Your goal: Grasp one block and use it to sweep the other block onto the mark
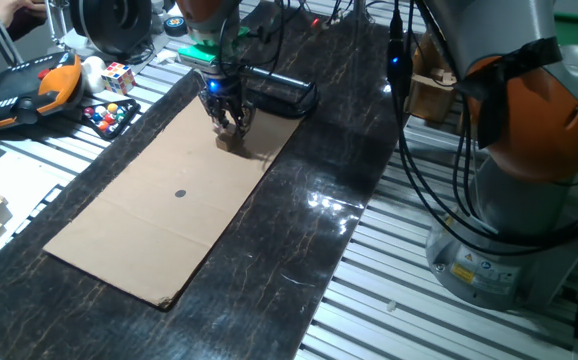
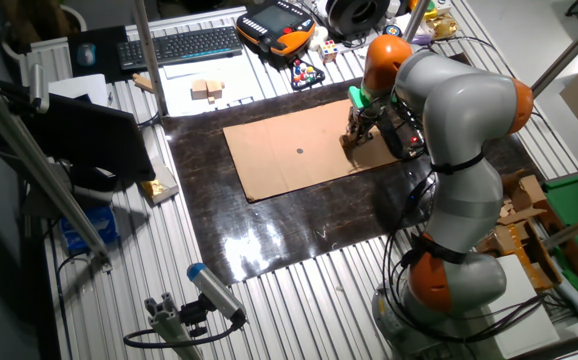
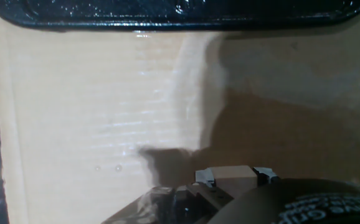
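Observation:
A tan cardboard sheet (image 1: pixel 149 230) lies on the dark mat. The mark (image 1: pixel 180 193) is a small dark dot near its middle, also seen in the other fixed view (image 2: pixel 300 152). My gripper (image 1: pixel 232 128) is down at the cardboard's far end, well away from the mark. In the hand view the gripper (image 3: pixel 233 178) has its jaws against both sides of a small wooden block (image 3: pixel 230 176). That block shows as a brown lump under the fingers (image 1: pixel 228 143). I cannot make out a second block; it may be hidden by the hand.
A black box (image 1: pixel 281 92) lies just behind the gripper at the cardboard's far edge. A tray of coloured balls (image 1: pixel 109 115), a Rubik's cube (image 1: pixel 119 76) and a teach pendant (image 1: pixel 19 95) sit at the far left. Spare wooden pieces (image 2: pixel 207 90) lie off the mat.

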Motion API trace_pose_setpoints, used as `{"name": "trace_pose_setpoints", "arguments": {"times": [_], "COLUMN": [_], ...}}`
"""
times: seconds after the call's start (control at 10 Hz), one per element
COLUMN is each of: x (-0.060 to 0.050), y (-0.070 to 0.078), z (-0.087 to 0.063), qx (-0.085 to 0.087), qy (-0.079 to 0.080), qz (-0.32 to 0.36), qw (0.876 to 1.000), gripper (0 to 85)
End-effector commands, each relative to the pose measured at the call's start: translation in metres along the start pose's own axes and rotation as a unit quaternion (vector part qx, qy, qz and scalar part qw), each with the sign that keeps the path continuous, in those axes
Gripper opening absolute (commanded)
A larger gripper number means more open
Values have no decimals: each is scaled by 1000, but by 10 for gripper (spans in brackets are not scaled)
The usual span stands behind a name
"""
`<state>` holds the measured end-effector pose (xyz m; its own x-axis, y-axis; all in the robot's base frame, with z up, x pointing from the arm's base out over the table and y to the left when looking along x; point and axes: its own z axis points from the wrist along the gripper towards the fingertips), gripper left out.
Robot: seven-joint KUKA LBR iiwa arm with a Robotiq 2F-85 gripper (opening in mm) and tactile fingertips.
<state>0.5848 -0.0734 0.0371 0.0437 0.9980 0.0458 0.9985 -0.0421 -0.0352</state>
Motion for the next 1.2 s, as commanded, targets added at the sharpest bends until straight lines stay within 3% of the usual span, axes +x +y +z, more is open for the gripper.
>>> {"name": "trace_pose_setpoints", "arguments": {"times": [0.0, 1.1], "x": [1, 17], "y": [0, -4], "z": [0, 1], "qx": [0, -2], "qy": [-1, -2], "qz": [0, 10], "qw": [1000, 1000], "gripper": [10, 10]}}
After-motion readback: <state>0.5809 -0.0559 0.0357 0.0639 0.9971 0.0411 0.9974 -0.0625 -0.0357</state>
